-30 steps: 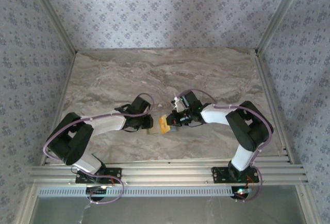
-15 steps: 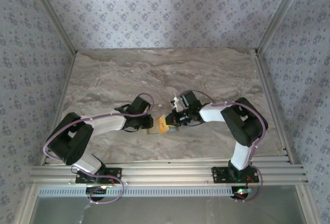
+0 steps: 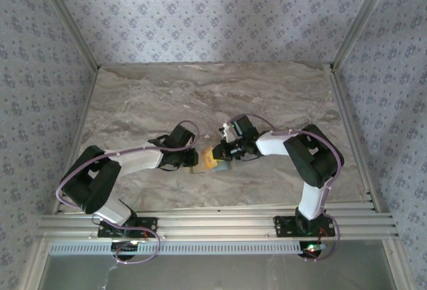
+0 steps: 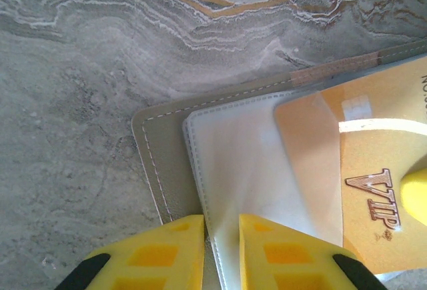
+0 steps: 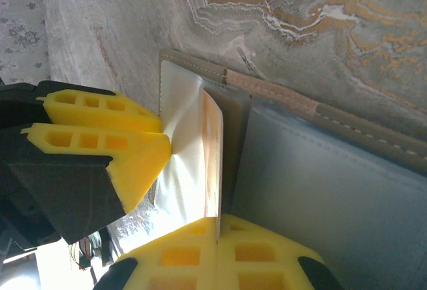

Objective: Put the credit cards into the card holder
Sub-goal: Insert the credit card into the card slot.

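Both jaws pinching, left gripper (image 4: 221, 231) on the clear pocket (image 4: 233, 160) of the card holder (image 4: 157, 167), right gripper (image 5: 218, 237) on a credit card (image 4: 353, 177) partly inside it

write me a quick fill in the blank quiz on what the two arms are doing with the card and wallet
The gold card is printed with the word ____.
The right arm's fingers are shut on the edge of the ____.
The left arm's fingers, ____ in colour, pinch the clear pocket of the wallet.
Missing: VIP; card; yellow
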